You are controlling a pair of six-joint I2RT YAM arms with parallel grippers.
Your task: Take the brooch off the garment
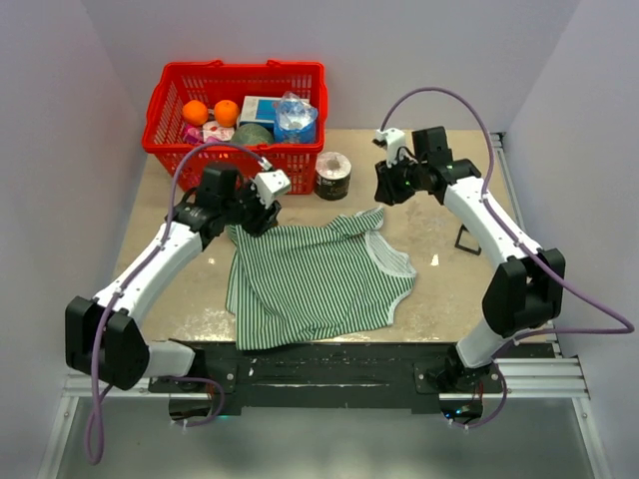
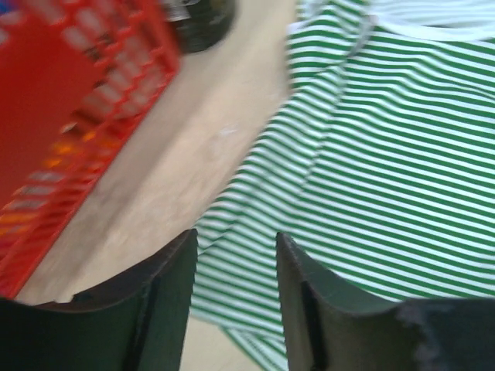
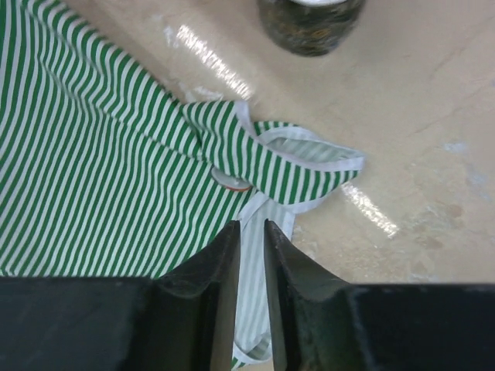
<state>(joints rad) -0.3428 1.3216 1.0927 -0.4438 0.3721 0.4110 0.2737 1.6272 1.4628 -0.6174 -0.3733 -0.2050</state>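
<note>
The brooch (image 3: 230,182) shows only as a pale sliver, the rest tucked under a fold of the garment (image 3: 93,170). From above it is too small to find. The garment runs off the left edge of the right wrist view. The left wrist view is smeared: the basket (image 2: 69,116) is a red blur. The dark roll (image 2: 199,19) is cut by the top edge in both wrist views.

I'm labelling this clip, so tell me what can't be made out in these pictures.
brooch: right wrist view, partly under a fold of the garment; top view, too small to find.
red basket: left wrist view, blurred and cut off by the left edge.
dark round object: right wrist view, cut off by the top edge.
</note>
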